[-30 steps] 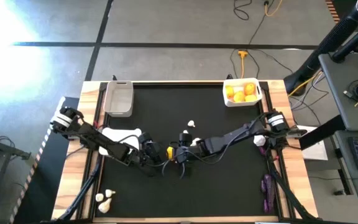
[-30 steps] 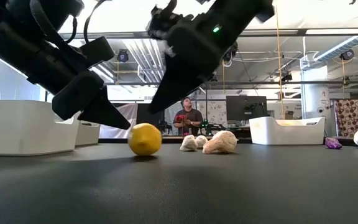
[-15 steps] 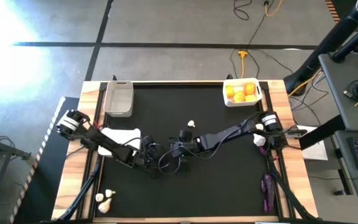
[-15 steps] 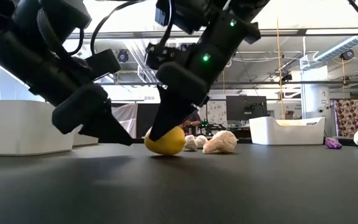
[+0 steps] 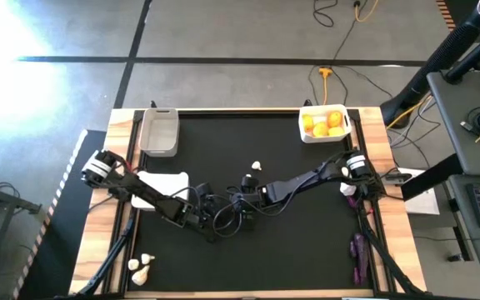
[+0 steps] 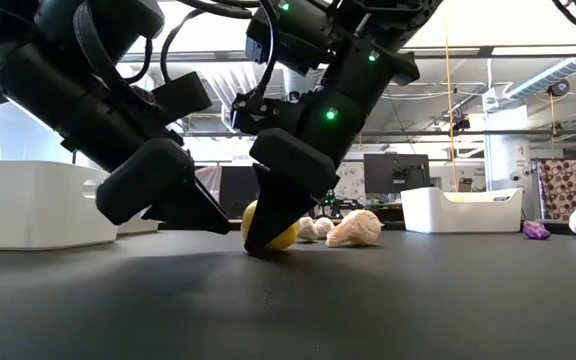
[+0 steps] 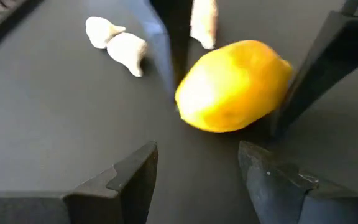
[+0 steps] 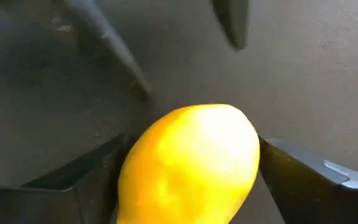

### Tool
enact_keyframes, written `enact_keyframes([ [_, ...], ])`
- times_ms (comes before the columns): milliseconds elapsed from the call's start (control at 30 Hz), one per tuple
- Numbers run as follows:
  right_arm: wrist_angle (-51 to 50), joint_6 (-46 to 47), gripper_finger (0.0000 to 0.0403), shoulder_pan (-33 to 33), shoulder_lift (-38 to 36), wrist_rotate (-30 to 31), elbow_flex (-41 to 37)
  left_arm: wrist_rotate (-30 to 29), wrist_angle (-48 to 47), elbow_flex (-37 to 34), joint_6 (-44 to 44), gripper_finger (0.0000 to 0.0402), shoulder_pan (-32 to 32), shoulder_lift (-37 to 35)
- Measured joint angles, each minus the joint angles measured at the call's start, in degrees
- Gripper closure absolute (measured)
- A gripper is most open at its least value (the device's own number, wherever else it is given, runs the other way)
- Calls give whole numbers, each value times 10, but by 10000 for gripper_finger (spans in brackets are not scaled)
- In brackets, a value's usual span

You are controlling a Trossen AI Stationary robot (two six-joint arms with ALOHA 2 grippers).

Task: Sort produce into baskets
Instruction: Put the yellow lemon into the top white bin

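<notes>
Two tools meet mid-tabletop (image 5: 307, 242): the right tool (image 8: 188, 180) straddles a yellow lemon (image 8: 188, 165), fingers wide, the left tool (image 7: 194, 177) gaping just beside it.

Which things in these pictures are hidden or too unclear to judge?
- High view: the yellow lemon-shaped fruit is hidden under both arms.
- Right wrist view: right gripper straddles the fruit; contact is unclear.
- High view: white rectangular basket holds citrus too clumped to count.
- Low view: purple piece is too small to identify.
</notes>
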Motion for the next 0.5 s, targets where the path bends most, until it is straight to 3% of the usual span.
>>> enact_keyframes([
  [167,-35,-16,139,-1,-10,27,1,-19,-7,-2,-2,192,0,-8],
  [400,-201,-33,140,-2,-62,66,71,-19,-12,2,-3,192,0,-16],
  [500,-289,-42,129,0,-104,150,111,-21,-13,1,-3,192,0,-17],
])
